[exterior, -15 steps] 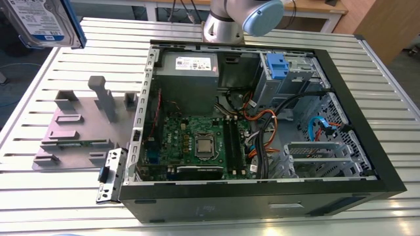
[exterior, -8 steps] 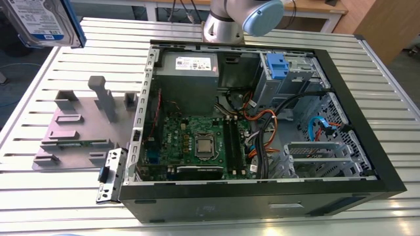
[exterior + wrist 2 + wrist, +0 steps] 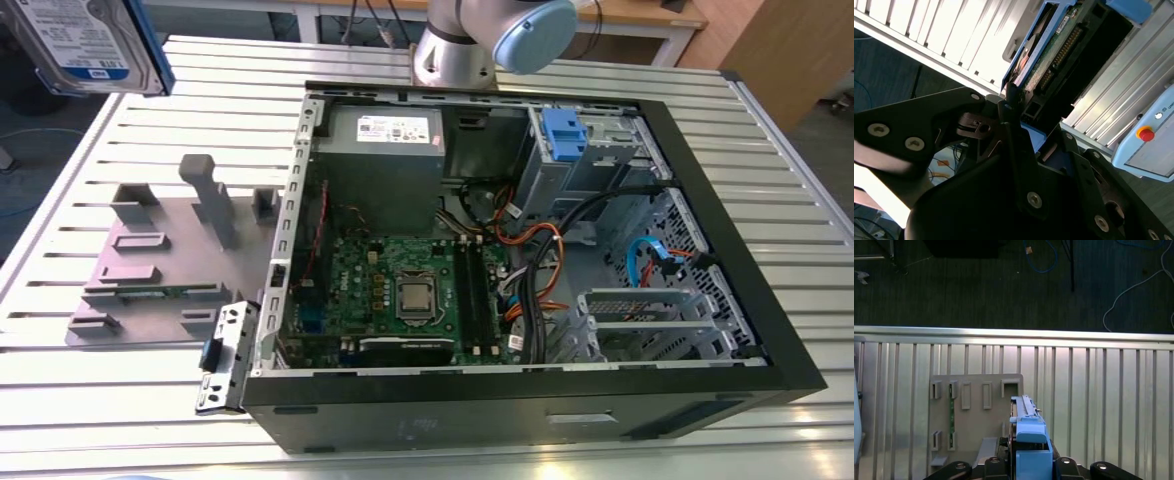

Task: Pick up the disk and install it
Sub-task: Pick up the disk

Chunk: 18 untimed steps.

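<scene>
The disk (image 3: 80, 40) hangs in the air above the table's far corner, at the exterior view's upper left, with its blue-and-white label and a blue side rail showing. Both wrist views catch it edge-on: a blue rail and green circuit board in the second wrist view (image 3: 1050, 59), and a blue rail end in the first wrist view (image 3: 1028, 432). My gripper (image 3: 1029, 465) (image 3: 1036, 117) is shut on the disk's near end, its dark fingers on either side. Below the disk lies the grey holder plate (image 3: 974, 415).
An open computer case (image 3: 747, 300) lies on the slatted metal table (image 3: 134, 400), with a motherboard (image 3: 407, 295), a power supply (image 3: 387, 140) and a drive bay with a blue latch (image 3: 561, 130). The grey holder plate (image 3: 160, 260) sits beside the case. A control pendant (image 3: 1149, 145) rests nearby.
</scene>
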### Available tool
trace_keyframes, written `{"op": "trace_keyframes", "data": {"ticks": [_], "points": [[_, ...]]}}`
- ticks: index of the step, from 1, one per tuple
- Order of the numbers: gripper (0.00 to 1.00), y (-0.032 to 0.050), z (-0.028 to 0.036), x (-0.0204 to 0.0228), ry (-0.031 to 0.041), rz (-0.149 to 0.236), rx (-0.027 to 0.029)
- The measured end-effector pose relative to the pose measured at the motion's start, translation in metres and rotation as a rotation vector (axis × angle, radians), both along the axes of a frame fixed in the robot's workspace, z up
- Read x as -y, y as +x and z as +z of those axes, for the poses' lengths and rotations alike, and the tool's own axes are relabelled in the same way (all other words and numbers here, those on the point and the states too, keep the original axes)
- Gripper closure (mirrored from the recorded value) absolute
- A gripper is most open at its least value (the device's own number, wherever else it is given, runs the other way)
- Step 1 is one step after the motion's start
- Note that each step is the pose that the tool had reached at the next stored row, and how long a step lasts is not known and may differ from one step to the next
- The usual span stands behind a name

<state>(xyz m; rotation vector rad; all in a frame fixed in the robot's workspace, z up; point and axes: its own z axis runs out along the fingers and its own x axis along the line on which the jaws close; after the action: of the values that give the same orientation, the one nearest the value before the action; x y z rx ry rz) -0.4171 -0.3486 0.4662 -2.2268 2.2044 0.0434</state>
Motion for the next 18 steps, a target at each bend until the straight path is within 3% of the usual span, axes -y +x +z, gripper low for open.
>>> {"op": "trace_keyframes", "data": {"ticks": [18], "points": [[0.64, 0.0, 0.0043, 0.0, 0.0, 0.0, 0.0]]}}
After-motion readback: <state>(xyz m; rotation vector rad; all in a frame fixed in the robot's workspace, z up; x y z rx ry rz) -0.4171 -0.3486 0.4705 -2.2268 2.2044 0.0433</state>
